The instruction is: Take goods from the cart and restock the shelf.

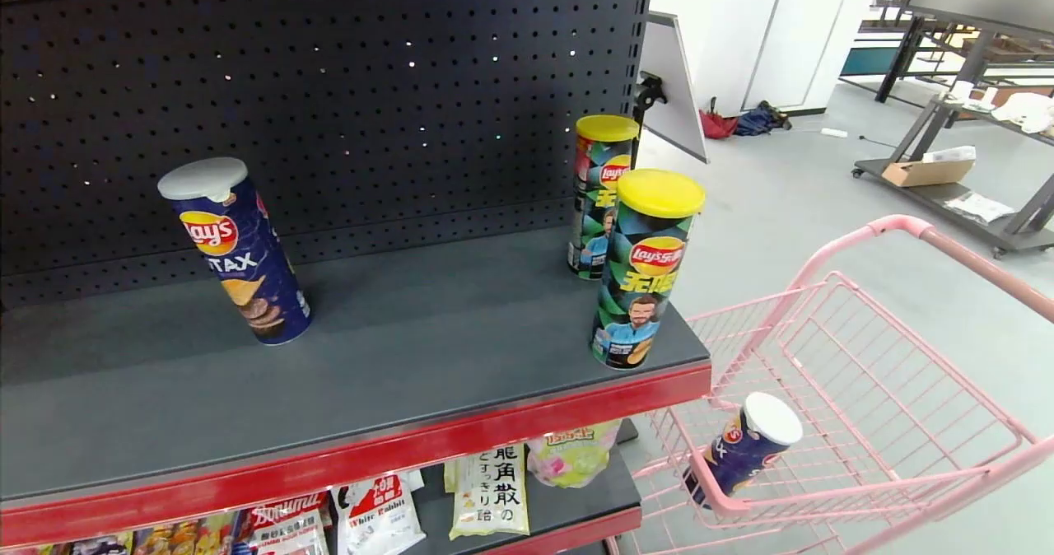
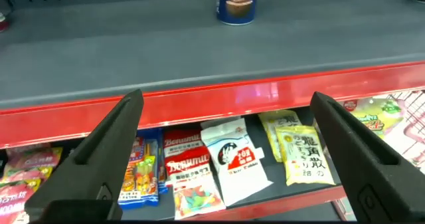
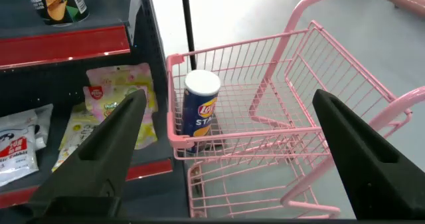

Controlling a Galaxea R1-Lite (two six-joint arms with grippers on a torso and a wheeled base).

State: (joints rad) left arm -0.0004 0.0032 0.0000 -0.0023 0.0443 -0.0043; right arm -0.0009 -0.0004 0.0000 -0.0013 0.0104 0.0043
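The right pincer (image 3: 229,98) is released, its two fingers spread wide, and it hangs above and a little away from the pink cart (image 3: 232,141). The last blue can (image 3: 199,111) stands ahead of this pincer and lower, in the corner of the basket that is nearest to the shelf (image 1: 412,333).

I think this corner is the main danger. The can is very close to two wire walls, so a finger coming down may catch the rim or a wire instead of going around the can. A push on the rim may also shift the cart. The can is smooth and round, so a grip too near the lid could let it slip. On the way up, the front yellow-lid can (image 1: 646,271) stands just at the shelf's edge, above the cart, and a careless lift could knock it off.

The left pincer (image 2: 226,101) is also released and holds nothing. It faces the shelf's red front edge.

The cart holds this one can. The top shelf carries another blue can (image 1: 239,250) ahead of the left pincer, and a second yellow-lid can (image 1: 601,197) behind the front one. Below the left pincer, the lower shelf holds snack bags (image 2: 226,161).
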